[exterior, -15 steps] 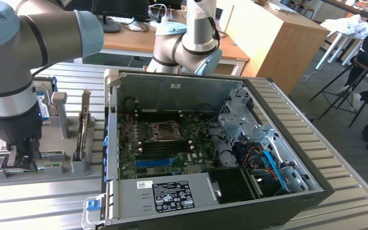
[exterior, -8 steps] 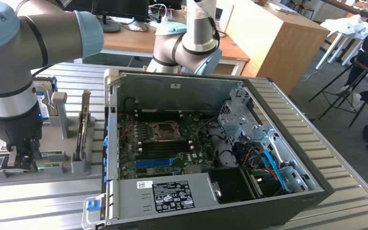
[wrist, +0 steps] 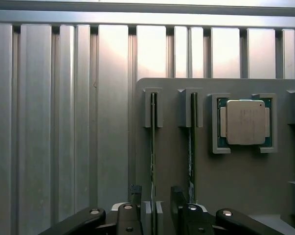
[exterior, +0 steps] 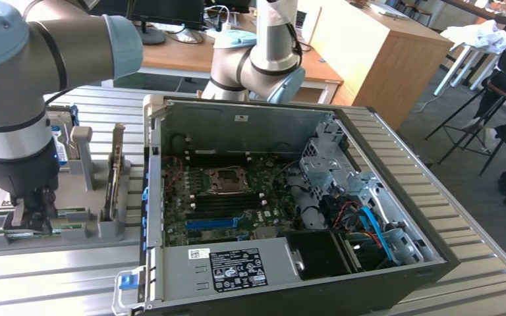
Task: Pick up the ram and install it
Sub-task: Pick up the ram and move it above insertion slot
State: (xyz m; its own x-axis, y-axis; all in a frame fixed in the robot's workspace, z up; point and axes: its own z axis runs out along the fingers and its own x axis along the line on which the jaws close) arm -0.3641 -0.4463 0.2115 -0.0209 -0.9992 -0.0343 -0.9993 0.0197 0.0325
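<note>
1. Step in hand: the pick-up. Nothing is grasped yet, and the install has not begun.
2. My pincer (wrist: 155,200) stands wide, one finger on each side of the ram (wrist: 153,147). I see a gap on both sides, so I judge there is no contact.
3. The ram sits on edge in its holder on the grey tray (wrist: 171,147). A second ram (wrist: 192,147) stands just beside it in a like holder. The silver chip (wrist: 245,122) lies in its own nest beyond that one.
4. In the exterior view my pincer (exterior: 26,220) is low over the tray, which rests on the ribbed worktop (exterior: 490,276) at the exterior view's left of the open case (exterior: 394,145).
5. The dark slots (exterior: 226,203) on the board inside the case are well apart from the tray. I cannot tell whether their latches are open.
6. Judgement: the next move calls for a square closure on the ram's flat faces, centred enough that the stick does not tilt. The outer finger must keep off the second ram. A straight lift out of the holder is needed, as a skewed pull could bind.
</note>
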